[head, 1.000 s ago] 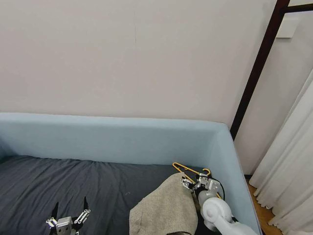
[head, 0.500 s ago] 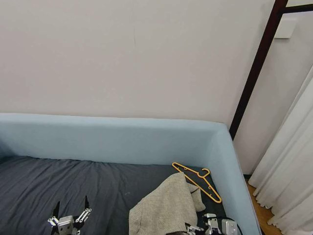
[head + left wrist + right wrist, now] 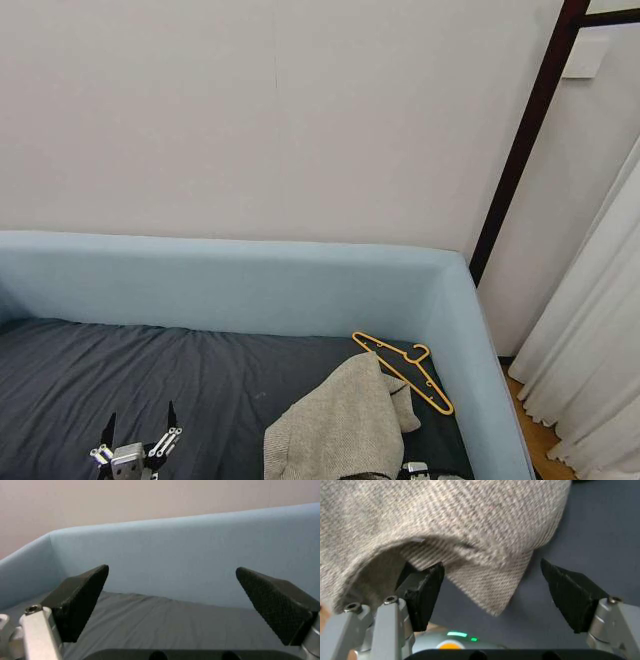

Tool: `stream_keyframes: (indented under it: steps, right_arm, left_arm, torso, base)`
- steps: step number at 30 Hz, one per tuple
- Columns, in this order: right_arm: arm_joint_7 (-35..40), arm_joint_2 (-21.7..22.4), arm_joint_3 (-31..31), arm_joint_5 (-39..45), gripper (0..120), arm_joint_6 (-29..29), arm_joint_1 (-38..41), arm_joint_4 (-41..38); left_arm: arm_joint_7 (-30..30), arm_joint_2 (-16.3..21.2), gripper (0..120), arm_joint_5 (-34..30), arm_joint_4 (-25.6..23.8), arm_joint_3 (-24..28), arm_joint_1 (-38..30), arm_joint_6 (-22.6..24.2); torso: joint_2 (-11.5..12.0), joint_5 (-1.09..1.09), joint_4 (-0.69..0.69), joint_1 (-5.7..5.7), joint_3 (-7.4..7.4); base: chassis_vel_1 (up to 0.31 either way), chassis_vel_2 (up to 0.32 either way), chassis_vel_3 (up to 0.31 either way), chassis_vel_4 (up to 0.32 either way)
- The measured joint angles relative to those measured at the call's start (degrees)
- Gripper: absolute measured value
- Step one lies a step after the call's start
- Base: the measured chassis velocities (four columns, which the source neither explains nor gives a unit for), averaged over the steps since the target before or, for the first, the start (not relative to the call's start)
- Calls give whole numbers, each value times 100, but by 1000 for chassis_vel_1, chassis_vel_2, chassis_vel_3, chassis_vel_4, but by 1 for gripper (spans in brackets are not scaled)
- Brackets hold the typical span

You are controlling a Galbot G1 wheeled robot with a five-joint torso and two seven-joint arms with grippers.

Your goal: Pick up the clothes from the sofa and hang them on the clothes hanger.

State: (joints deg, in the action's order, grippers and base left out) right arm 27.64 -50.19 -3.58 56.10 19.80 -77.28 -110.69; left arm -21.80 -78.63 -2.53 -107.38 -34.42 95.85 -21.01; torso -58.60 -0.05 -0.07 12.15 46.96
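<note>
A beige knit garment (image 3: 335,425) lies crumpled on the dark seat of the pale blue sofa (image 3: 230,285), near its right end. An orange clothes hanger (image 3: 405,368) lies flat just behind it, by the sofa's right arm. In the right wrist view my right gripper (image 3: 495,588) is open, its fingers spread either side of a hanging corner of the garment (image 3: 470,532), not closed on it. My left gripper (image 3: 137,438) stands open over bare seat at the front left; in its wrist view the left gripper (image 3: 185,600) faces the sofa's backrest (image 3: 190,562).
A plain wall rises behind the sofa. A dark wooden post (image 3: 520,150) stands at the right, with white curtains (image 3: 590,380) beyond it. The dark seat cushion (image 3: 150,370) stretches bare between the left gripper and the garment.
My right arm has drawn back and down from beside the hanger to the picture's bottom edge. The garment's upper edge has shifted slightly. The left gripper has barely moved.
</note>
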Motion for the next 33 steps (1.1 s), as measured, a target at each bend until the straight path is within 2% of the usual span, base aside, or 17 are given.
stream_keyframes:
  steps: [5, 8, 9, 13, 14, 18, 20, 22, 27, 33]
  right_arm:
    - [-72, -56, 25, -71, 64, -173, 50, 87]
    - [-165, -103, 31, -83, 50, -254, 80, 99]
    - [-165, -103, 31, -83, 50, -254, 80, 99]
    - [-269, -127, 23, -111, 33, -318, 101, 110]
    - [-269, -127, 23, -111, 33, -318, 101, 110]
    - [-333, -102, 24, -110, 14, -331, 94, 61]
    - [-354, -94, 27, -109, 12, -343, 86, 37]
    - [-409, -74, 42, -107, 2, -392, 67, -31]
    - [-434, 25, 112, -35, 0, -392, 6, -303]
    - [-249, 365, 388, 389, 0, -203, 31, -1140]
  left_arm:
    - [2, -9, 100, 12, -9, 4, 5, 0]
    - [3, -18, 100, 17, -10, 2, 7, 0]
    - [3, -18, 100, 17, -10, 2, 7, 0]
    - [4, -30, 100, 25, -9, -1, 10, -3]
    - [4, -30, 100, 25, -9, -1, 10, -3]
    - [4, -42, 100, 30, -9, -3, 12, -6]
    - [5, -45, 100, 33, -7, -2, 11, -7]
    - [5, -51, 100, 40, -5, -1, 8, -9]
    - [6, -58, 100, 47, -4, 2, 3, -9]
    - [7, -58, 100, 48, -23, 0, -2, -10]
  torso:
    - [1, 0, 0, 0, 0]
    - [1, 0, 0, 0, 0]
    - [1, 0, 0, 0, 0]
    - [1, 0, 0, 0, 0]
    - [1, 0, 0, 0, 0]
    - [1, 0, 0, 0, 0]
    - [1, 0, 1, 0, 0]
    - [1, 0, 0, 0, 0]
    - [1, 0, 0, 0, 0]
    - [1, 1, 0, 0, 0]
  base:
    - [0, 0, 0, 0]
    - [0, 0, 0, 0]
    - [0, 0, 0, 0]
    - [0, 0, 0, 0]
    - [0, 0, 0, 0]
    - [0, 0, 0, 0]
    - [0, 0, 0, 0]
    - [0, 0, 0, 0]
    - [0, 0, 0, 0]
    - [0, 0, 0, 0]
